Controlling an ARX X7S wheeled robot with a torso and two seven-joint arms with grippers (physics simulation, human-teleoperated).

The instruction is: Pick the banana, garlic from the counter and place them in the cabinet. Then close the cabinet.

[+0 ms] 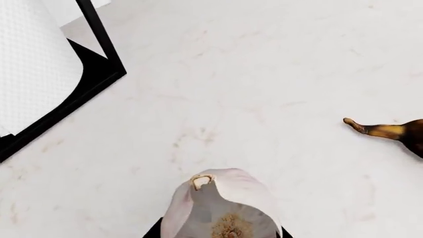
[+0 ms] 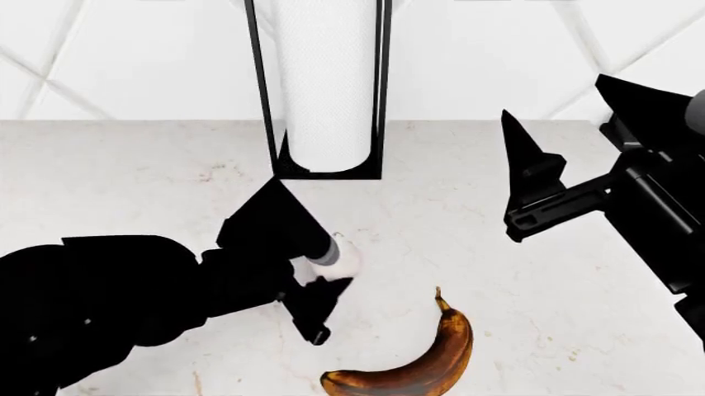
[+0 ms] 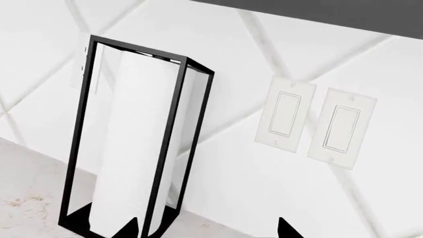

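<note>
The left gripper (image 2: 314, 285), at the lower centre of the head picture, was pinching the garlic (image 2: 339, 256) between its fingers, just above the counter (image 2: 132, 190). The banana (image 2: 424, 363) lay at the bottom edge, near it. The right gripper (image 2: 527, 194) hung at the right side, and I cannot tell whether it was spread. The round bulb could slip out, I think, because the fingers held it only at its sides.

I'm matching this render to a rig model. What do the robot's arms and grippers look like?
Both arms are flat, unshaded black with smooth, rounded links; no cables or markings show. The left gripper has broad triangular fingers, and the right gripper shows a pointed, wedge-shaped finger on a boxy black mount. A grey patch sits at the right arm's upper edge.
</note>
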